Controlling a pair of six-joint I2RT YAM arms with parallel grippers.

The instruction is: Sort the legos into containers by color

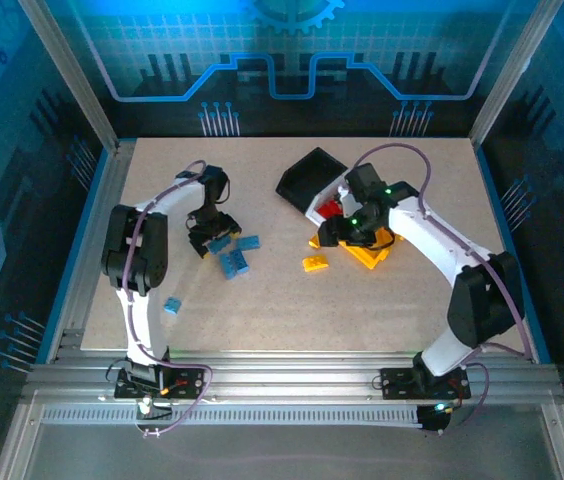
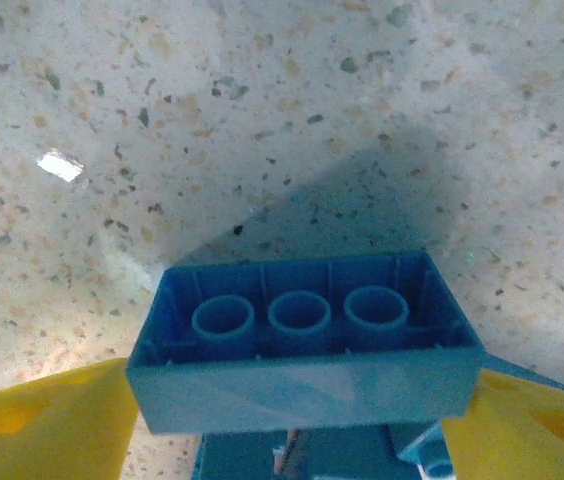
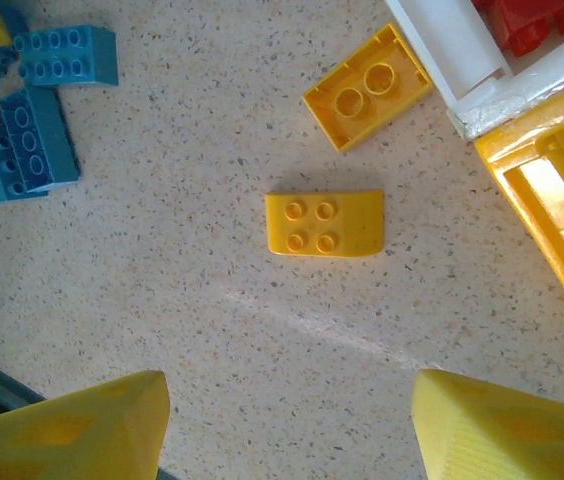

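Note:
My left gripper (image 2: 302, 405) is closing on a blue lego (image 2: 307, 330), its yellow fingers (image 2: 42, 425) at the brick's two ends; the hollow underside faces the camera. In the top view this gripper (image 1: 215, 242) sits low over a cluster of blue legos (image 1: 234, 264). My right gripper (image 3: 287, 400) is open with bare table between its fingers. A yellow lego (image 3: 324, 223) lies just ahead of it and a second, upturned yellow lego (image 3: 367, 87) farther on. The containers stand joined in a row: black (image 1: 307, 178), white (image 3: 449, 55) holding red legos (image 3: 532, 25), and yellow (image 3: 547, 205).
Three more blue legos (image 3: 32, 135) lie at the top left of the right wrist view. A lone blue lego (image 1: 172, 306) rests near the table's front left. The right gripper (image 1: 347, 230) hangs beside the bins. Frame posts and walls ring the table.

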